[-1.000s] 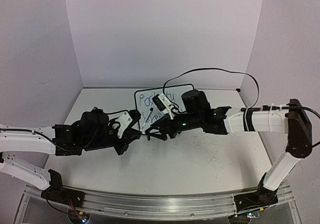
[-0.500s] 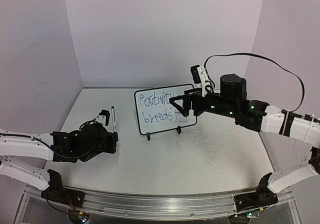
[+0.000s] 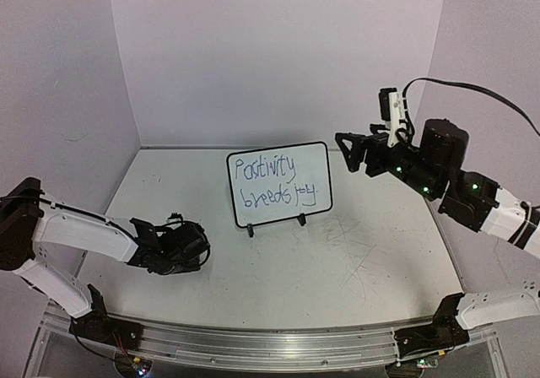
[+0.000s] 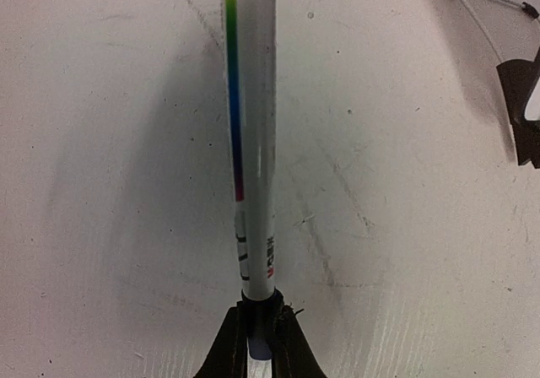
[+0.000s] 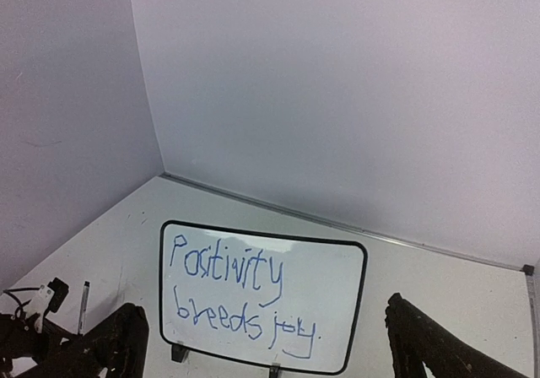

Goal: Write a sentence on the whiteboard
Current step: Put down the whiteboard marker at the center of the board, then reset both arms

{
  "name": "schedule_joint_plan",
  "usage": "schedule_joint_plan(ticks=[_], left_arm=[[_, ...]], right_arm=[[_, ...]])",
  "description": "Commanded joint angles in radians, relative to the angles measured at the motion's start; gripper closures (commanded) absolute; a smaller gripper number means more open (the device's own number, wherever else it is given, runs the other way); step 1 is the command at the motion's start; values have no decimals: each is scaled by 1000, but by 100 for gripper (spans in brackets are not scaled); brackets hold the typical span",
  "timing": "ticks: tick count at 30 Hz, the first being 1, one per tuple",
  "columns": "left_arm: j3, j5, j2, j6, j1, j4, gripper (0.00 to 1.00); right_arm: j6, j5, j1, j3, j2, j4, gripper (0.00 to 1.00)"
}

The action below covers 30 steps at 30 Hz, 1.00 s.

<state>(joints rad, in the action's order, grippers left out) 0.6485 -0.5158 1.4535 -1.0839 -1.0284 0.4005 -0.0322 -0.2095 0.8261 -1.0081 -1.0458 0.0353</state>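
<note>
The whiteboard [image 3: 278, 186] stands upright on its two black feet at the middle of the table, facing the front. The sentence [image 3: 272, 182] on it is blue handwriting in two lines, "Positivity breeds joy." It also shows in the right wrist view [image 5: 240, 298]. My left gripper [image 3: 181, 245] is low over the table, front left of the board. In the left wrist view it [image 4: 260, 312] is shut on the end of a grey marker [image 4: 251, 142] with a rainbow stripe. My right gripper [image 3: 351, 150] is raised to the right of the board, open and empty, with its fingers [image 5: 105, 344] wide apart.
The white tabletop [image 3: 354, 251] is scuffed with faint grey marks. Lilac walls close the back and both sides. A black cable [image 3: 472, 91] loops above the right arm. A black part [image 4: 523, 112] shows at the right edge of the left wrist view.
Both grippers have left the front of the board. The right one rose and drew back to the right. The left one dropped to the front left, still holding the marker.
</note>
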Motion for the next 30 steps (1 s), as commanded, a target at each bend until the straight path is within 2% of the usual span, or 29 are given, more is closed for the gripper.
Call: schedule_joint_plan(ticks=[1, 5, 9, 16, 19, 23, 26, 30], left_arm=[[54, 28, 46, -18, 8, 16, 95], [56, 20, 62, -12, 13, 17, 87], [53, 17, 48, -14, 15, 16, 74], [100, -3, -45, 68, 21, 45, 55], [173, -57, -137, 140, 20, 101, 37], [298, -133, -297, 337, 22, 106, 21], [424, -172, -383, 534, 22, 75, 18], [579, -167, -449, 788, 22, -43, 16]], right_arm=[[61, -76, 2, 31, 56, 7, 2], [78, -94, 2, 27, 70, 6, 2], [89, -118, 1, 28, 90, 5, 2], [113, -171, 2, 23, 124, -11, 2], [117, -229, 1, 7, 140, -33, 2], [125, -327, 1, -27, 166, -77, 2], [140, -366, 1, -64, 194, -96, 2], [158, -394, 2, -112, 231, -104, 2]])
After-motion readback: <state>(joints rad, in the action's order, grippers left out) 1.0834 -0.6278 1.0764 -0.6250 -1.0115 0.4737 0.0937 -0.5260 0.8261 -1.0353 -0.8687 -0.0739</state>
